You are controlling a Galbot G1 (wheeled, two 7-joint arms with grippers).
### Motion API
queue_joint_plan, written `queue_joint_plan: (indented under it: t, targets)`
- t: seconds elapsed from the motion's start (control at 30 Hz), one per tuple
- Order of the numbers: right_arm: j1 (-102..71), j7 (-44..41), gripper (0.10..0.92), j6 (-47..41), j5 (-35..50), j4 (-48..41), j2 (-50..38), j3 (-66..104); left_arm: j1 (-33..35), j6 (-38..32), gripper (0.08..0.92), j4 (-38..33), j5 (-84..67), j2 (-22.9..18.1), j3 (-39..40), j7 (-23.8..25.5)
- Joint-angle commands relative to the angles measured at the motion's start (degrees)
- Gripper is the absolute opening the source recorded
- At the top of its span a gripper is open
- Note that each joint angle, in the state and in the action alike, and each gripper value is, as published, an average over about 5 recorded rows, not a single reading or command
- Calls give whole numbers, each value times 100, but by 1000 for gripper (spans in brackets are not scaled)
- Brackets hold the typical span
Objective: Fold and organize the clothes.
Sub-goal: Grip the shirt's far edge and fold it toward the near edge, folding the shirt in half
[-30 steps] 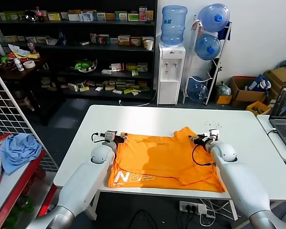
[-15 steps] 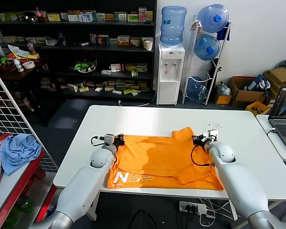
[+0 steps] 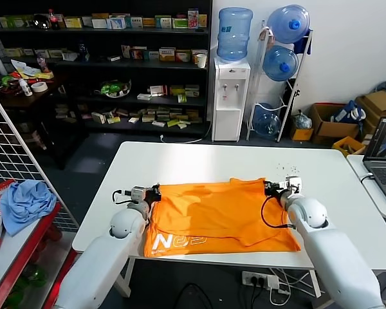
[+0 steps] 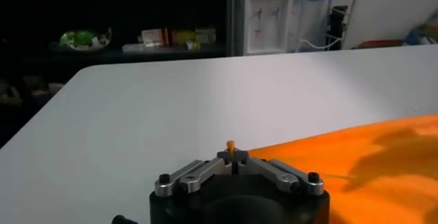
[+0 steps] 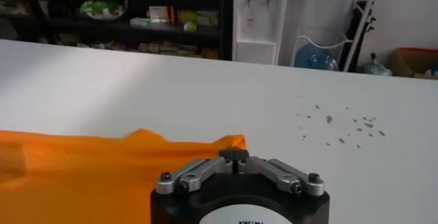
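The bright orange T-shirt (image 3: 212,212) lies folded on the white table (image 3: 180,161), with white lettering (image 3: 177,241) at its near left corner. Its far edge is stretched straight between my two grippers. My left gripper (image 3: 156,191) is at the shirt's far left corner, and in the left wrist view it (image 4: 232,151) is shut with a bit of orange cloth (image 4: 369,170) pinched at the tips. My right gripper (image 3: 267,187) is at the far right corner. In the right wrist view it (image 5: 234,154) is shut at the edge of the orange cloth (image 5: 68,170).
A light blue cloth (image 3: 24,201) lies on a red side shelf at the far left, in front of a wire grid. A laptop (image 3: 383,154) stands on a table at the right. A water dispenser (image 3: 230,96) and stocked shelves stand beyond the table.
Both grippers have drawn back toward me, the left one also leftward. The shirt's far edge came along and pulled straight, and the raised bump near the right gripper flattened.
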Motion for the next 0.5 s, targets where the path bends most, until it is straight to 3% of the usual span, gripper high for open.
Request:
queue_joint_plan:
  t: [0.03, 0.2, 0.5]
  targets:
    - [-1718, 497, 125, -66, 120, 2257, -702, 486, 1276, 30, 96, -2282, -149, 795, -221, -167]
    - [-2521, 633, 125, -142, -80, 2798, -773, 726, 1886, 95, 96, -2927, -160, 958, -324, -263]
    - [-3446, 699, 125, -156, -510, 3164, -751, 864, 2849, 32, 96, -3285, 100, 888, -410, -304]
